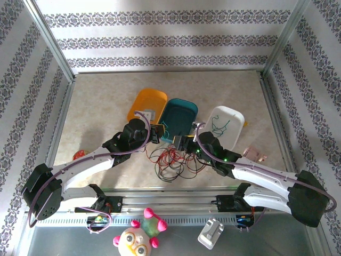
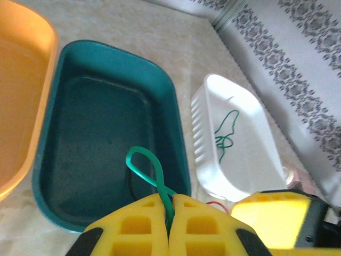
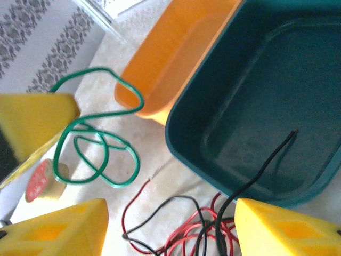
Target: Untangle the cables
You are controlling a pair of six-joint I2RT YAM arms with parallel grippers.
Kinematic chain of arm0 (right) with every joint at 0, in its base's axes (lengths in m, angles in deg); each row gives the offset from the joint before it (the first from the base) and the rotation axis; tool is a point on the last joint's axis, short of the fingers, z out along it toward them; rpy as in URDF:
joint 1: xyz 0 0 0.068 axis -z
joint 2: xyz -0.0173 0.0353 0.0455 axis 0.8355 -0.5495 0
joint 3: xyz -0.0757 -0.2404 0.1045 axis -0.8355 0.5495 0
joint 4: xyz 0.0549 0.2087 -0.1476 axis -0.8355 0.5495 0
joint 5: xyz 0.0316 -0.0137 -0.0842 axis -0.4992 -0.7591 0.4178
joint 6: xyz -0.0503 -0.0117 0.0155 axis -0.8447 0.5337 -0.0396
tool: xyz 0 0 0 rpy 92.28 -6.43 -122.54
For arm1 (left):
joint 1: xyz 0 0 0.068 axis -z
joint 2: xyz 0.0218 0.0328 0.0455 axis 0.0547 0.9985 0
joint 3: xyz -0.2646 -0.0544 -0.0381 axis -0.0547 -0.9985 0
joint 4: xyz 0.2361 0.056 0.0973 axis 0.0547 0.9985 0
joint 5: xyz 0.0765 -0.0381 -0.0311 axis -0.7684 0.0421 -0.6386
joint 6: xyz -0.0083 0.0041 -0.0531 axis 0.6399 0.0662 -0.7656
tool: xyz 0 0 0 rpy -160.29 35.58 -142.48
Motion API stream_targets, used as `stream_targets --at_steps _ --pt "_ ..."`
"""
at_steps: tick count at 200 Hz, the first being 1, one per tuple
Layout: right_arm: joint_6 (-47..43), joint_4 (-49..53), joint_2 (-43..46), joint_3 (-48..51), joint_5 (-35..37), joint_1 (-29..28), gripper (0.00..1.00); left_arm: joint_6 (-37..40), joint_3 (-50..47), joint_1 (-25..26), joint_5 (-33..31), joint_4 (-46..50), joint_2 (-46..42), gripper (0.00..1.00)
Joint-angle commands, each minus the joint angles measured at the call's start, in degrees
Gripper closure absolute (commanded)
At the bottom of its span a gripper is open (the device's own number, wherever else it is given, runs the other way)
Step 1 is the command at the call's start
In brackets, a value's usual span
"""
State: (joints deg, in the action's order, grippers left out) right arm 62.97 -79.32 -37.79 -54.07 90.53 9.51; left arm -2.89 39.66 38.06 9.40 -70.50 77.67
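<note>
The cables lie as a red and black tangle (image 1: 173,158) on the table in front of the trays. My left gripper (image 2: 170,198) is shut on a green cable (image 2: 145,164), whose loop sticks out over the teal tray (image 2: 176,101). From there the green cable (image 3: 101,154) hangs in loose curls in the air. My right gripper (image 3: 169,213) stands open above the red wires (image 3: 181,237). A black cable (image 3: 256,173) rises beside its right finger (image 3: 282,229) and ends over the teal tray (image 3: 186,144). Another green cable (image 2: 226,133) lies in the white tray (image 2: 208,154).
An orange tray (image 1: 146,105), the teal tray (image 1: 178,118) and the white tray (image 1: 226,124) stand in a row behind the tangle. A small red spool (image 3: 40,181) lies at the left. A pink object (image 1: 254,154) sits at the right. A toy (image 1: 141,234) rests below the rail.
</note>
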Motion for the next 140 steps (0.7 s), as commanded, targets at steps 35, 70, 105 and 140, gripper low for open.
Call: stream_targets --at_steps 35,70,105,140 --pt "3.39 -11.05 -4.26 -1.72 -15.41 2.77 0.4 -5.86 -1.8 0.3 4.74 -9.11 -1.66 1.0" --pt "4.48 -11.92 -7.25 -3.09 -15.9 2.75 0.47 -7.26 -2.82 0.35 7.2 -12.07 -1.88 1.0" --pt "7.31 -15.31 -7.79 -1.15 -13.66 3.91 0.69 -7.38 -3.92 0.41 8.16 -12.78 -2.89 1.0" --pt "9.11 -15.15 -8.09 0.15 -10.59 4.14 0.94 -8.08 -5.04 0.38 7.04 -12.89 -2.87 1.0"
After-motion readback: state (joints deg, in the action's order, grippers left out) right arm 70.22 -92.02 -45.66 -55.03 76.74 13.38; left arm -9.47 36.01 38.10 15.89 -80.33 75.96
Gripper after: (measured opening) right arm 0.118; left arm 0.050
